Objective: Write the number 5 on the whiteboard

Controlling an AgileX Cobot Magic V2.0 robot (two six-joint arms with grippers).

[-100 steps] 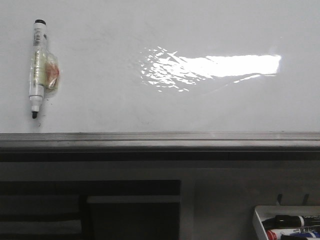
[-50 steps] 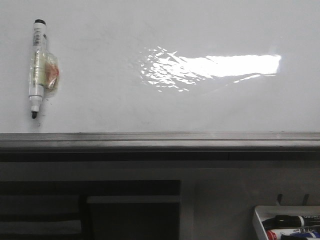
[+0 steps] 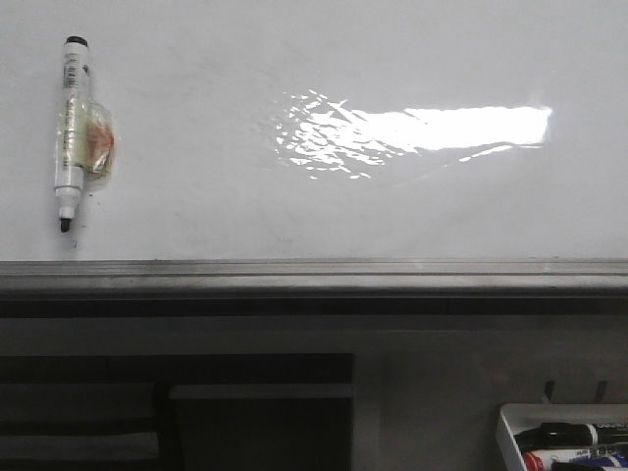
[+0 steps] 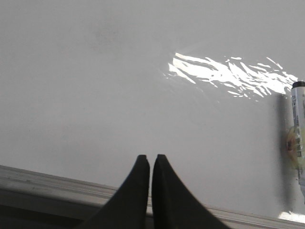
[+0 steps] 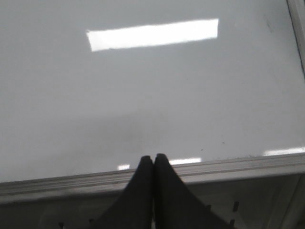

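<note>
The whiteboard (image 3: 324,206) is glossy white with a bright light reflection and a grey metal rail (image 3: 314,275) along its near edge. No number 5 shows on it; its surface is blank. A white marker (image 3: 71,132) with a black tip lies on the board at the far left, with clear tape around its body; it also shows in the left wrist view (image 4: 298,133). My left gripper (image 4: 150,158) is shut and empty over the board's near edge. My right gripper (image 5: 153,157) is shut and empty above the rail (image 5: 152,179). Neither gripper shows in the front view.
A small white tray (image 3: 564,437) with several markers sits at the lower right, below the board's rail. Dark shelving lies below the rail at the lower left. The board's right-hand rail (image 5: 296,33) shows in the right wrist view.
</note>
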